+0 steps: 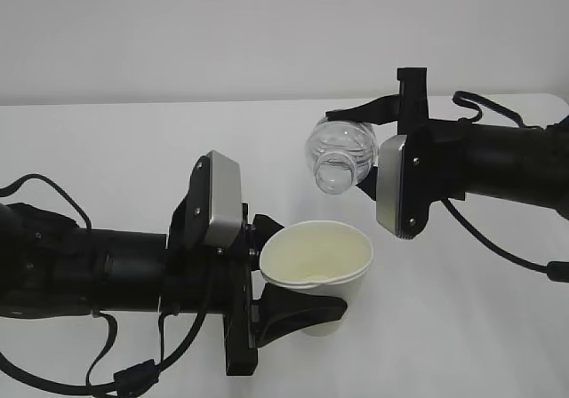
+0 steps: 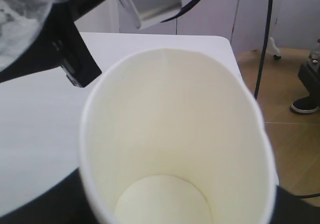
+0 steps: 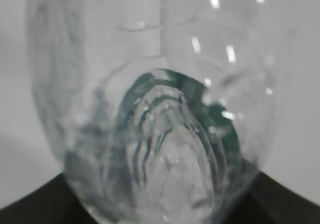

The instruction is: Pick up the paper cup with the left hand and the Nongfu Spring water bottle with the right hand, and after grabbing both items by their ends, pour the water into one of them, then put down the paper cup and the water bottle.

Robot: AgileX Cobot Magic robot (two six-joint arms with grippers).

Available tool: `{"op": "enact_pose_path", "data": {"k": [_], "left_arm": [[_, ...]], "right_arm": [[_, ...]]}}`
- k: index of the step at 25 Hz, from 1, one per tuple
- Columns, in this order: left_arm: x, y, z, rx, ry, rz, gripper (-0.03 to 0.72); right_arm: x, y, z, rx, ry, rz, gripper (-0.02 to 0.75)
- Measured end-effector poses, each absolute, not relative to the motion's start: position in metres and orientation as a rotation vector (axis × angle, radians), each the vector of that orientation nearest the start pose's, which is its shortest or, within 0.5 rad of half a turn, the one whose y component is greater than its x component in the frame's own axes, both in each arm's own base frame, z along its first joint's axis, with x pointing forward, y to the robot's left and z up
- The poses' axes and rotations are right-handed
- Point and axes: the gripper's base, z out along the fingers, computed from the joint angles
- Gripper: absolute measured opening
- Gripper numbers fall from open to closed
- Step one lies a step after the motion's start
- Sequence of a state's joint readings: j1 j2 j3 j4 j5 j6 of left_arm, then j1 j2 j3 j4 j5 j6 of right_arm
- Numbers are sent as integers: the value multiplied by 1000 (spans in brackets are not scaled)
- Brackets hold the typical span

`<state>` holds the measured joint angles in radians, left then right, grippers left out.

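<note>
- White tabletop (image 1: 107, 158) and a pale wall filled the background.
- The small white tapered paper cup (image 1: 317, 265), cream inside, was tilted above the table, clamped between the jaws of the black left gripper (image 1: 298, 278).
- Up and to its right, the clear ribbed plastic bottle (image 1: 342, 154) lay tipped, open mouth angled down toward the cup, apart from it.
- The black right gripper (image 1: 378, 140) was clamped on the bottle.

The small white tapered paper cup (image 1: 318, 269) with a cream-yellow inside is held off the tabletop, tilted with its open mouth up and toward the camera, and looks empty. Above it and apart, the clear ribbed plastic bottle (image 1: 342, 155) lies tipped, its capless mouth angled down toward the cup.
</note>
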<state>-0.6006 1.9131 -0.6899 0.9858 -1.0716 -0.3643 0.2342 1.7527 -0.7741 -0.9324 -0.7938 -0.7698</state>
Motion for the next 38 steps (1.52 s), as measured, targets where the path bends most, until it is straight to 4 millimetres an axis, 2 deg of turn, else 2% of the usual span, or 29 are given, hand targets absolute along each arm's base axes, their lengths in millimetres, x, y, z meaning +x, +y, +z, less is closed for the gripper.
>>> {"op": "enact_pose_path", "data": {"k": [31, 38], "left_arm": [[219, -234, 140, 1301, 1388, -1049, 417], [218, -234, 139, 1313, 1384, -1052, 417]], "right_arm": [[310, 133, 197, -1664, 584, -447, 449], [311, 132, 198, -1657, 571, -474, 449]]}}
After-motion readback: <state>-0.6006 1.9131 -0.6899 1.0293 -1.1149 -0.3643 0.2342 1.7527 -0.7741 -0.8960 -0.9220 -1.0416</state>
